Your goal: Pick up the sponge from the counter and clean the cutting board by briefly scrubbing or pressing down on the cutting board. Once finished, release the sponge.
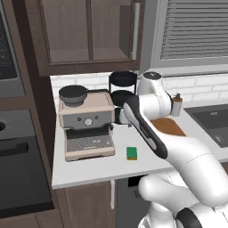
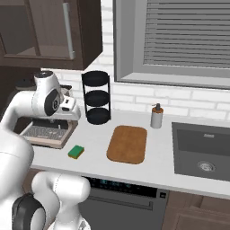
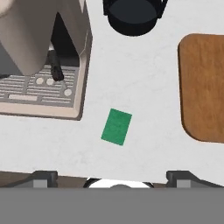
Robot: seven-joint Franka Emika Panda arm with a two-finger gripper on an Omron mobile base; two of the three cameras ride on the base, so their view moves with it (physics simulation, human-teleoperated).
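**Open gripper high over the counter, sponge lying free beside the coffee machine**

The sponge [image 3: 116, 127] lies flat on the white counter [image 3: 144, 92], green side up, touched by nothing. In the left base view it [image 1: 132, 153] sits near the front edge of the counter [image 1: 89, 171], just to the right of the coffee machine's drip tray. In the right base view it [image 2: 76, 152] shows a yellowish lower layer and lies between the coffee machine [image 2: 47, 130] and the cutting board [image 2: 128, 143], apart from both.

The cutting board [image 3: 203, 85] lies flat on the counter, well to the right of the sponge in the hand view, its rounded corners visible. In the left base view only a strip of it [image 1: 171, 127] shows behind the arm.

The gripper [image 3: 111, 178] looks straight down from well above the counter. Its two dark fingertips [image 3: 43, 178] stand far apart at the bottom of the hand view, spread wide with nothing between them; the sponge lies on the counter far below, roughly midway between them.

The beige coffee machine [image 1: 87, 122] stands at the left of the counter. A black three-tier round rack [image 2: 96, 96] stands near the brick wall behind the board, and a soap dispenser [image 2: 156, 116] stands beside the sink [image 2: 202, 150].
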